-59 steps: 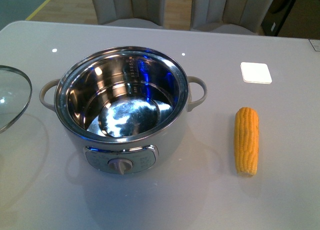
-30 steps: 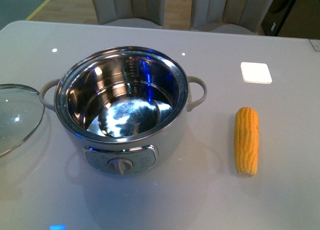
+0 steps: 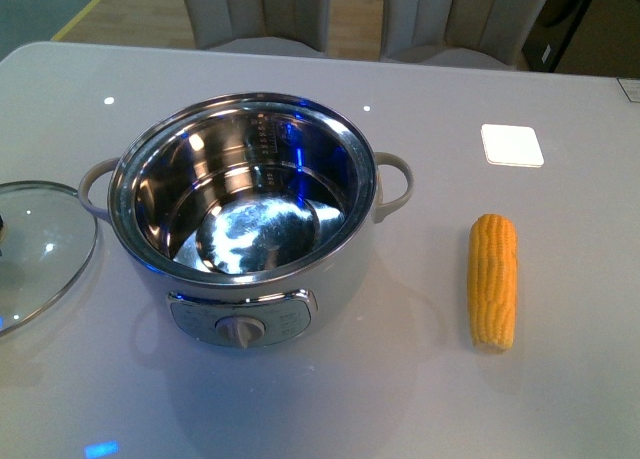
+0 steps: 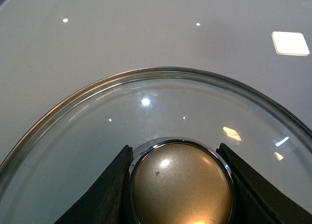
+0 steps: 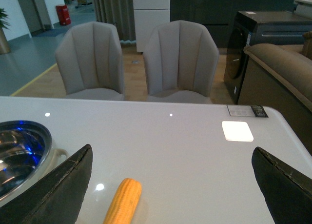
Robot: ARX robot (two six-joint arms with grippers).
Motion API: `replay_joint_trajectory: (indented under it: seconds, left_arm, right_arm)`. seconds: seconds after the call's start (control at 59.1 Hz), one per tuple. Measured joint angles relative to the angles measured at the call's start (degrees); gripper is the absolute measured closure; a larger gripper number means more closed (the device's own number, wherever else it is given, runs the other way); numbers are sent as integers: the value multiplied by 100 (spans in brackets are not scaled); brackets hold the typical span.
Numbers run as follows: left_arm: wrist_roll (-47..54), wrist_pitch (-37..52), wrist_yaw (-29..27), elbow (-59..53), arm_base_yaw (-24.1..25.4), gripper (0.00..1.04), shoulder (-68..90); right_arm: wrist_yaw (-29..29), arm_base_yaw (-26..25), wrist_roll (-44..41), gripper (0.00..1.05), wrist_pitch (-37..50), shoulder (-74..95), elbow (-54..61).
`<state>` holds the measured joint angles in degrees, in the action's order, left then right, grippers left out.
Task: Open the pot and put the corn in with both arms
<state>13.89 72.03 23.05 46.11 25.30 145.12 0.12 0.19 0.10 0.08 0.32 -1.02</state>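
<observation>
The yellow-orange corn cob (image 3: 493, 281) is lying on the grey desk (image 3: 400, 409), right of the open cream-bodied steel pot (image 3: 345, 264). It is sitting lower than the released right pincer (image 5: 175, 185), untouched. Left of the pot, the left pincer (image 4: 174, 153) is grasping the round glass lid (image 4: 146, 112) by its knob (image 4: 180, 190).

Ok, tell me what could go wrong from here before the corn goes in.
1. The left gripper clamps the knob of the glass lid, whose rim sits close to the near handle of the pot; setting the lid down could knock that handle.
2. The corn is a round cob on a glossy table; the open right gripper might roll it away if one finger touches first.
</observation>
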Motion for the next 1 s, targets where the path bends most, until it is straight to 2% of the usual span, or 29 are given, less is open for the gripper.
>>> replay_joint_trajectory:
  seconds: [0.745,0.829,0.914,0.999]
  left_arm:
    - [140,293,238,85,136,60,382]
    - [153,319,216,83,140,48,387]
    - [173,348,111,63,162,30,356]
    - [179,350,70,-7,166,18,267]
  right_arm:
    - [0,0,0,9,0,0,0]
    - [0,0,0,9,0,0,0]
    - [0,0,0,9,0,0,0]
    - [0,0,0,9,0,0,0]
